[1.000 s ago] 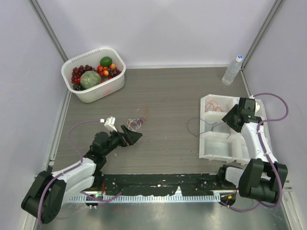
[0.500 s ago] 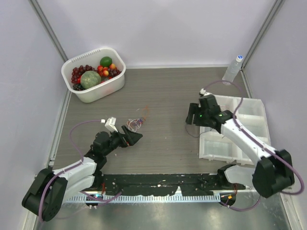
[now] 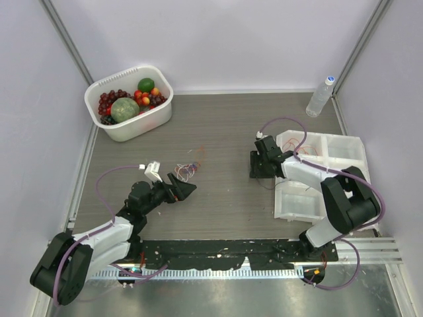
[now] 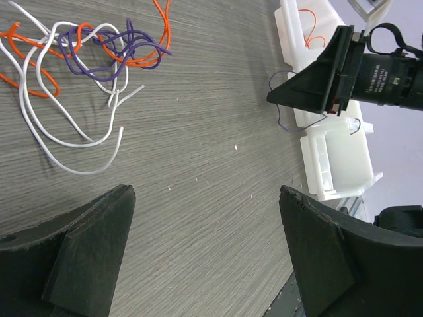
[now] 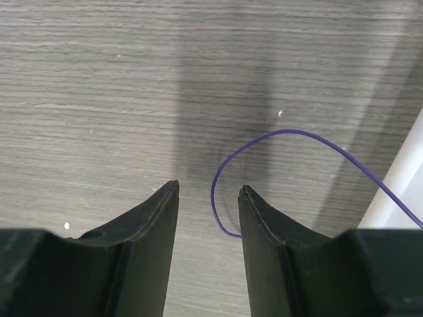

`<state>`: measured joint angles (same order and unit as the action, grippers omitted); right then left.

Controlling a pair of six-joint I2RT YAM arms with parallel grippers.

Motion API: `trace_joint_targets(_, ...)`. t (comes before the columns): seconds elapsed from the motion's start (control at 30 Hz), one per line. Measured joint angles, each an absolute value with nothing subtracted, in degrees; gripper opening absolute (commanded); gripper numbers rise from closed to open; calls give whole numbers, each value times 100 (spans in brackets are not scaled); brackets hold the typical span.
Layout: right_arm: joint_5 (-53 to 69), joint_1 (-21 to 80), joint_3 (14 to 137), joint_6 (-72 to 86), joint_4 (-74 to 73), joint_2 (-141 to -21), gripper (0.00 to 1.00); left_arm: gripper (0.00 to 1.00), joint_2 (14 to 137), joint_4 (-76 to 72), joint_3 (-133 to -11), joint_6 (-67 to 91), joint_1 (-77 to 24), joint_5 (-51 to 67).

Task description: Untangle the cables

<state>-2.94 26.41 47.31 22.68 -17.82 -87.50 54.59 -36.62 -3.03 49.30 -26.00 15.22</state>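
Note:
The tangle of cables (image 3: pixel 187 170), thin white, orange and purple wires, lies on the table just beyond my left gripper (image 3: pixel 182 189), which is open wide and empty. In the left wrist view the tangle (image 4: pixel 99 53) sits at the upper left, ahead of the left gripper (image 4: pixel 208 198). A single purple wire (image 5: pixel 215 191) loops on the table between the fingertips of my right gripper (image 5: pixel 209 188), which is open by a narrow gap. The right gripper (image 3: pixel 255 165) points down at the table left of the white tray (image 3: pixel 291 201). Orange wires (image 3: pixel 304 148) lie in the tray.
A white basket (image 3: pixel 158 112) of fruit stands at the back left. A clear water bottle (image 3: pixel 320 96) stands at the back right. The tray's edge (image 5: pixel 403 191) is close to the right of my right fingers. Grey walls close in both sides.
My right arm has swung left from over the tray and come down to the table by the tray's left edge, over the purple wire. The left arm has not moved.

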Motion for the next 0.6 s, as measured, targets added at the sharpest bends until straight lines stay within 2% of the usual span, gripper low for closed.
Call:
trace_joint_targets(0.07,-384,2670,4729,2255,-1695,-8901,36,94,5459,-3662,-303,4930,-2600,1522)
trace_joint_targets(0.13,-475,2696,4729,2239,-1647,-9011,25,94,5459,-3662,-303,4930,-2602,1522)
trace_joint_targets(0.17,-513,2709,4724,2231,-1584,-9011,14,94,5459,-3662,-303,4930,-2602,1522)
trace_joint_targets(0.2,-539,2720,4722,2233,-1562,-9013,11,94,5459,-3662,-303,4930,-2602,1522)
trace_joint_targets(0.23,-587,2722,4711,2252,-1540,-9013,2,94,5459,-3662,-303,4930,-2602,1522)
trace_joint_targets(0.4,-635,2724,4626,2340,-1535,-8836,1,94,5459,-3662,-303,4930,-2602,1522)
trace_joint_targets(0.53,-414,2502,4412,2600,-1529,-7900,1,94,5459,-3662,-303,4930,-2604,1522)
trace_joint_targets(0.6,-180,2073,4324,2821,-1448,-7264,1,94,5459,-3662,-303,4930,-2604,1525)
